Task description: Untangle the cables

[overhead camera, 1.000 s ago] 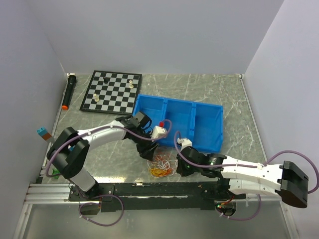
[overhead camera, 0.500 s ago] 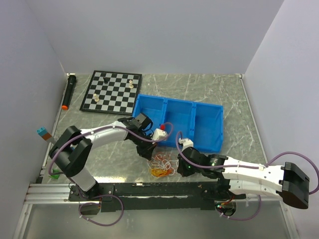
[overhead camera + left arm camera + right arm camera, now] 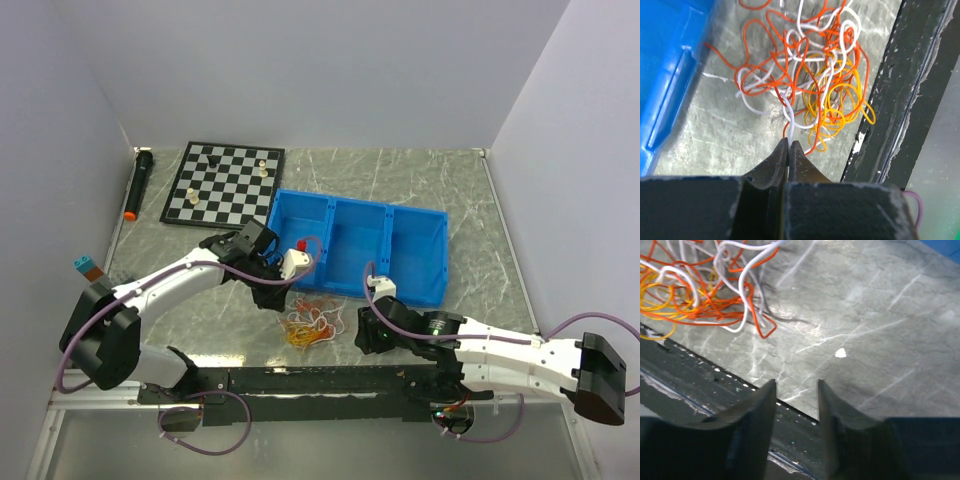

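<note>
the cables (image 3: 312, 325) are seen from above as one small tangle on the table (image 3: 480, 230), between the blue bin (image 3: 360, 245) and the dark front rail (image 3: 330, 378). only in the left wrist view is it shown that the left gripper (image 3: 789, 145) is pressed together on a white cable (image 3: 789, 117). in the right wrist view the right gripper (image 3: 796, 385) is seen with fingers spread and nothing between them, beside the tangle

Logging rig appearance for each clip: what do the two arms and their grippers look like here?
The left arm and right arm have white shells, black joints and looping purple-grey cables. The left gripper and right gripper have dark, tapering fingers.
</note>
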{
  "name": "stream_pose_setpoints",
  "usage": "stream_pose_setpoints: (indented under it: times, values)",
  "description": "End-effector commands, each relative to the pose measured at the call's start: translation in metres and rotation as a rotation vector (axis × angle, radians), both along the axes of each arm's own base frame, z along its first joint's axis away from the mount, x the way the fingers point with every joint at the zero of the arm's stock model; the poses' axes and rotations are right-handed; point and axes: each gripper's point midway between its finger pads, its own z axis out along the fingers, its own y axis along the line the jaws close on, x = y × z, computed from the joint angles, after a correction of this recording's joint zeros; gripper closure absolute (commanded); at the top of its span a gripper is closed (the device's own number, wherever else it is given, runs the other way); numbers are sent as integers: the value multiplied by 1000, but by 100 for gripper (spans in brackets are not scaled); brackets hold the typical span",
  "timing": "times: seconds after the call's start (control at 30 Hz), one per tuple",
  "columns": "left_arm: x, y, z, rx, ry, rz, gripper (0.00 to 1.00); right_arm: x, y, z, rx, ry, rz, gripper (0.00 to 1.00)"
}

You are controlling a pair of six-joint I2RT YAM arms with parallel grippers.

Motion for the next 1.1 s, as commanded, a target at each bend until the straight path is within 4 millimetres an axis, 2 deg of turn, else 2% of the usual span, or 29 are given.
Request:
stream_pose_setpoints:
  times: [0.0,0.2,0.27,0.37,0.57,0.83,0.93,1.07]
  values:
    - [3,2,-1,14,-16,0,99,8,6,18,12,-53,-20,50]
    - [7,0,-5,21,-13,12,99,3,54,65,150,-178,142,46]
    - [8,0,-6,22,-16,17,99,-1,73,76,188,-200,222,46]
    - [8,1,-9,32,-16,18,99,-3,98,79,173,-255,320,46]
    - [10,1,-14,41,-5,21,99,1,128,70,123,-317,413,47]
    - [11,1,-15,47,0,22,99,8,141,48,63,-323,428,49]
    - [10,0,-15,46,2,18,99,11,141,45,59,-334,415,55]
    - [9,1,-17,53,10,18,99,11,141,45,64,-336,406,72]
